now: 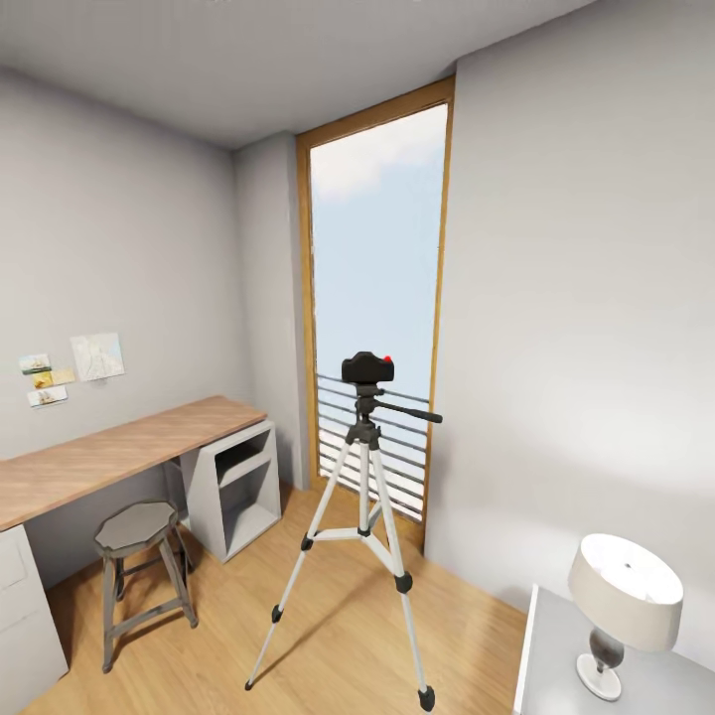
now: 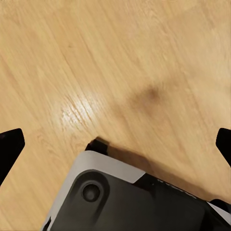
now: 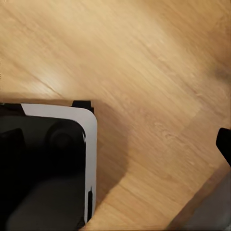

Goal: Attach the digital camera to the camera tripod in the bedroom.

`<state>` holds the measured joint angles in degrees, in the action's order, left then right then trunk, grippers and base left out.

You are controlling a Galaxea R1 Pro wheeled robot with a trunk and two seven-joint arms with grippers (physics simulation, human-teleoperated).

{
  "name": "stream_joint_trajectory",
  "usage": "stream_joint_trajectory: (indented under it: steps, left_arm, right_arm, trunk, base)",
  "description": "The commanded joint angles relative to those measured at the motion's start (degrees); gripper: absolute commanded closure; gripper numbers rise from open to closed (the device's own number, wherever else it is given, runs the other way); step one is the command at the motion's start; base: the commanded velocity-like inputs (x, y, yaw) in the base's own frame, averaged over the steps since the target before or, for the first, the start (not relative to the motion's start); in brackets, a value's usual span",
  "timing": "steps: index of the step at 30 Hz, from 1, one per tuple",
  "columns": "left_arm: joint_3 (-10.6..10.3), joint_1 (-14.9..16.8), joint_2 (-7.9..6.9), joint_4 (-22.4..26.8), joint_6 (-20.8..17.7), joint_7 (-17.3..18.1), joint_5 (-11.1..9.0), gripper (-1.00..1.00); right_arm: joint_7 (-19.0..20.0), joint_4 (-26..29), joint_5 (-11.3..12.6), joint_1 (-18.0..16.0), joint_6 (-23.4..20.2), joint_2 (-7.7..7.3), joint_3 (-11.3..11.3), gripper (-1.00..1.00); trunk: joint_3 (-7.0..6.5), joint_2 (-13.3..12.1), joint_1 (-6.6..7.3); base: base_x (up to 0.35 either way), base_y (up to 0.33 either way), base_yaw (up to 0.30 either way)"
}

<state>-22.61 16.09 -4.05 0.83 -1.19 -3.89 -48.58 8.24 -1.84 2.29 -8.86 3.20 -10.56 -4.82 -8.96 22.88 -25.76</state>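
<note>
Where tripod (image 1: 362, 497) stands, camera (image 1: 367, 368) (atop).

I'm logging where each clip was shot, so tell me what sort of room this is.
Probably a bedroom or home study: a wood-topped desk with a stool along the grey wall, a tall wood-framed window, and a table lamp on a white surface. No bed is visible.

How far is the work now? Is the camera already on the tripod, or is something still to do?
The digital camera already sits upright on the black head of the camera tripod, which stands on the wood floor before the window. Nothing is in hand: both wrist views look down at bare floor, with dark fingertips wide apart at the picture edges. Whether the camera is truly locked on cannot be told; otherwise nothing seems left.
</note>
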Motion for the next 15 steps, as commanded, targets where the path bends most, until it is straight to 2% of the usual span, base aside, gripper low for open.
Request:
stream_joint_trajectory:
  steps: [1, 6, 15]
  left_arm:
    - [-0.4, 0.0, -0.01, 0.1, -0.1, -0.2, -0.5, -1.0]
    - [-0.5, 0.0, 0.19, 0.2, 0.3, -0.1, -0.3, -1.0]
    - [-0.6, -1.2, 1.28, -0.7, 1.2, 0.5, -0.2, -1.0]
  right_arm:
    - [0.2, -0.2, 1.0, 0.1, 0.4, -0.02, -0.5, -1.0]
    - [0.1, -0.2, 3.1, 0.5, 0.5, -0.05, -0.5, -1.0]
    - [-0.7, -0.1, 4.0, 0.7, 0.6, -0.1, -0.5, -1.0]
  trunk:
    - [0.02, 0.0, -0.02]
    - [0.02, 0.0, -0.02]
    - [0.02, 0.0, -0.02]
  base:
    - [0.0, 0.0, 0.0]
    - [0.0, 0.0, 0.0]
    - [0.0, 0.0, 0.0]
